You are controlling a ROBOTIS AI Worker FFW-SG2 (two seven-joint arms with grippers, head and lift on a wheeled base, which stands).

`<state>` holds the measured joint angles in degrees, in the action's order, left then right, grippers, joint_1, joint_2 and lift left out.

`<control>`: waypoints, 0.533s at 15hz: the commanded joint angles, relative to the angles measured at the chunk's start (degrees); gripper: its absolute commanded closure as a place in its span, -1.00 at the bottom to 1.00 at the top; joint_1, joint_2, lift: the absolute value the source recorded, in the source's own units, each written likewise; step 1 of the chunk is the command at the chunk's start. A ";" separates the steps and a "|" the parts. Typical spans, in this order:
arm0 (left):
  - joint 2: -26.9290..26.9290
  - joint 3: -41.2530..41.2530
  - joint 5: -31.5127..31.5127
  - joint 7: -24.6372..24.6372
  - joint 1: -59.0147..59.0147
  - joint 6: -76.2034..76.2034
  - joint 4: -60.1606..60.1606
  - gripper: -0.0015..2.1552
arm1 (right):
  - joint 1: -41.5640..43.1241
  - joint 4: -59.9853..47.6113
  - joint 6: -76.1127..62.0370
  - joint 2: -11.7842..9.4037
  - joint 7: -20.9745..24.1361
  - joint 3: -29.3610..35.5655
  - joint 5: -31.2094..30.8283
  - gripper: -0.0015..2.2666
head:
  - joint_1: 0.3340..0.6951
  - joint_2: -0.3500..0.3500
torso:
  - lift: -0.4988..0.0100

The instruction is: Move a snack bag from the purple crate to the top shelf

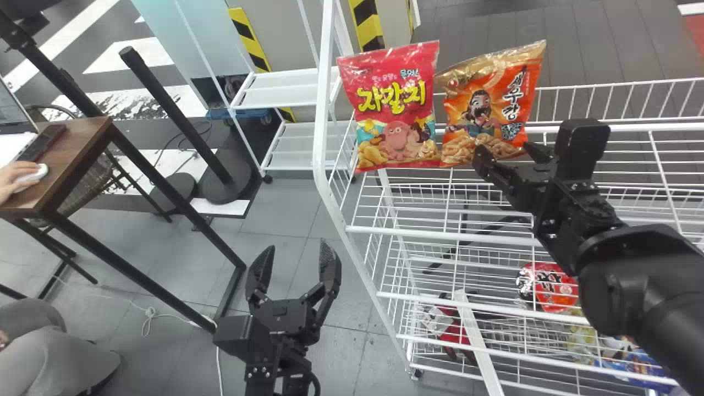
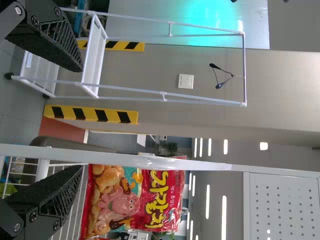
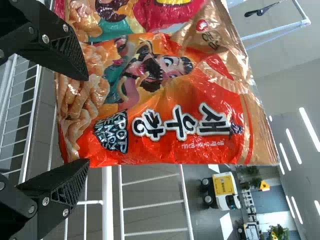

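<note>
Shows a wide gap between the fingers of the right gripper (image 1: 503, 151), with nothing clamped there. Points in from the right over the rack, at the lower part of the orange snack bag (image 1: 489, 104). Cannot tell whether either fingertip touches the wrapper. Stands upright at the top shelf (image 1: 440, 235), in the case of that orange bag, leaning slightly to the right. Leads on, just beside it to the left, to a red snack bag (image 1: 393, 104), also upright, near the shelf's left end. Goes down from there to the lower wire levels, with a red round pack (image 1: 550, 289) and, farther right and lower, a blue pack (image 1: 638, 366).

Hangs wide too at the left gripper (image 1: 297, 250), empty, over the grey floor (image 1: 286, 212) to the left of the rack and well apart from both bags. Extends farther out to a wooden table (image 1: 71, 159) at the far left, and, behind the floor, to a white shelf cart (image 1: 280, 91) near yellow-and-black striped posts (image 1: 250, 41).
</note>
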<state>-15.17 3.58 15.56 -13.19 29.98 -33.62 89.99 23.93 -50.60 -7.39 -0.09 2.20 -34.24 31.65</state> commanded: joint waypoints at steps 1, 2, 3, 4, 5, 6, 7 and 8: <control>-0.12 -0.06 0.00 0.00 0.17 -0.17 0.18 -0.87 | -0.11 -0.46 0.32 0.14 0.00 -0.13 -0.27 -0.77 | 1.00 1.00 | 0.96; -0.21 -0.06 0.00 -0.09 0.17 -0.17 0.18 -0.87 | -0.11 -0.55 0.32 0.14 0.00 -0.22 -0.27 -0.77 | 1.00 1.00 | 0.96; -0.21 -0.06 0.00 0.00 0.17 -0.17 0.18 -0.87 | -0.20 -0.73 0.32 0.14 0.00 -0.13 -0.27 -0.79 | 1.00 1.00 | 0.96; -0.29 -0.06 0.00 -0.09 0.17 -0.17 0.18 -0.87 | -0.46 -1.52 0.49 0.14 0.18 -0.22 -0.36 -0.79 | 1.00 1.00 | 0.96; -0.29 -0.06 0.00 -0.09 0.17 -0.17 0.27 -0.87 | -0.90 -2.48 0.85 0.14 0.35 -0.22 -0.36 -0.79 | 1.00 1.00 | 0.96; -0.29 0.03 0.00 -0.09 0.26 -0.17 0.27 -0.87 | -1.69 -4.15 2.95 0.14 0.70 -0.13 -0.71 -0.79 | 1.00 1.00 | 0.96; -0.29 0.03 0.00 -0.09 0.26 -0.34 0.27 -0.87 | -2.57 -5.91 4.36 0.14 0.88 -0.04 -1.24 -0.80 | 1.00 1.00 | 0.96; -0.29 -0.06 0.00 -0.09 0.17 -0.34 0.27 -0.87 | -3.89 -7.58 5.94 0.14 1.06 0.31 -2.03 -0.82 | 1.00 1.00 | 0.96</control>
<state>-15.46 3.55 15.56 -13.27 30.21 -33.87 90.25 21.57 -55.89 -3.58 -0.09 3.17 -34.28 30.52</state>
